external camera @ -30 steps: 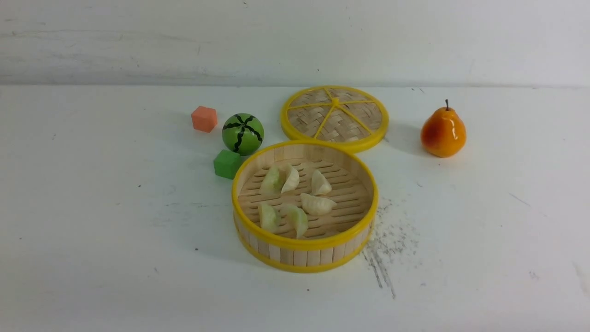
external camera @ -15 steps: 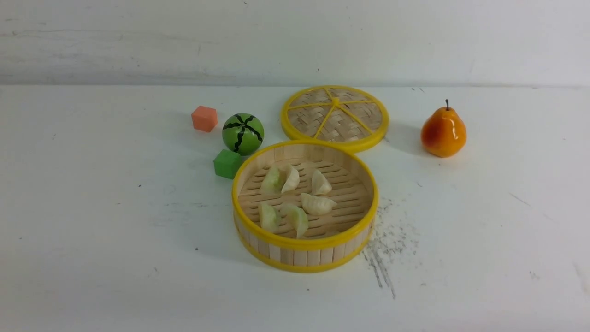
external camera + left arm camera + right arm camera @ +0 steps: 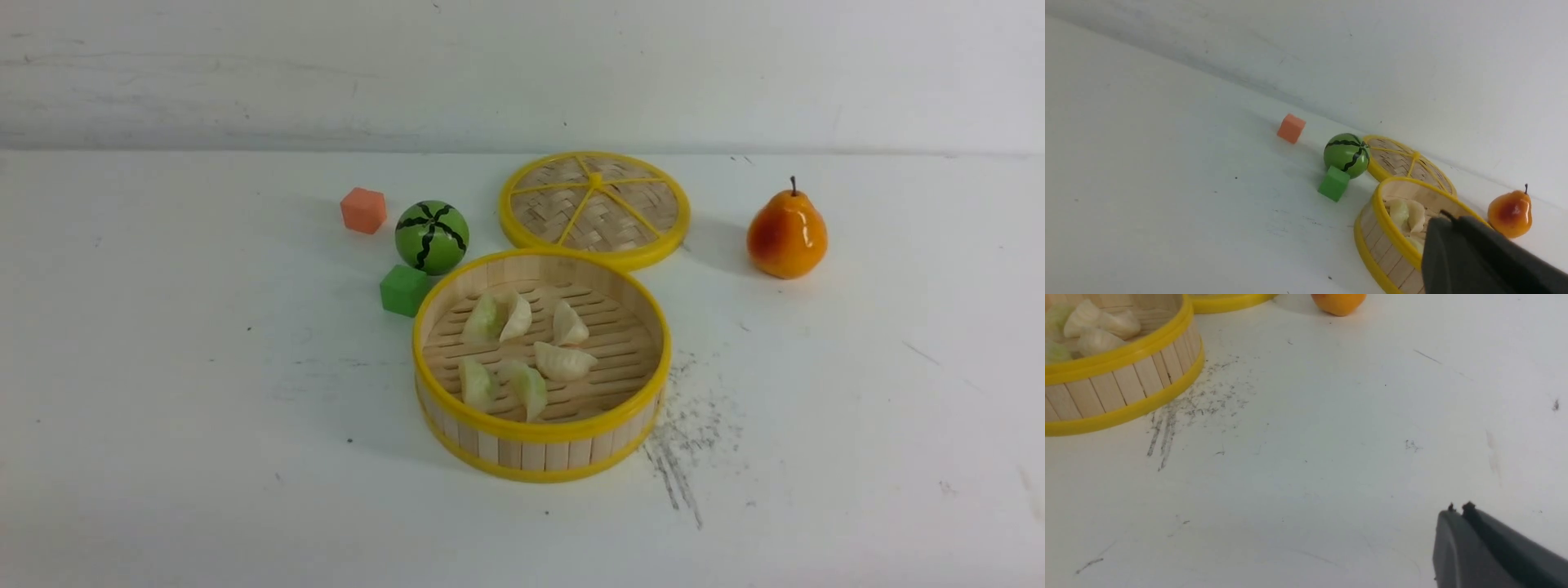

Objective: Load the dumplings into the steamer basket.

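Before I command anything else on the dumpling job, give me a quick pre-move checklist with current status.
1. All six dumplings inside the steamer basket: ok.
2. No dumpling on the table: ok in the front view.
3. Left pincer shut and empty: ok.
4. Right pincer shut and empty, away from the basket: ok.
5. Basket upright: ok.
6. Lid flat behind the basket: ok.
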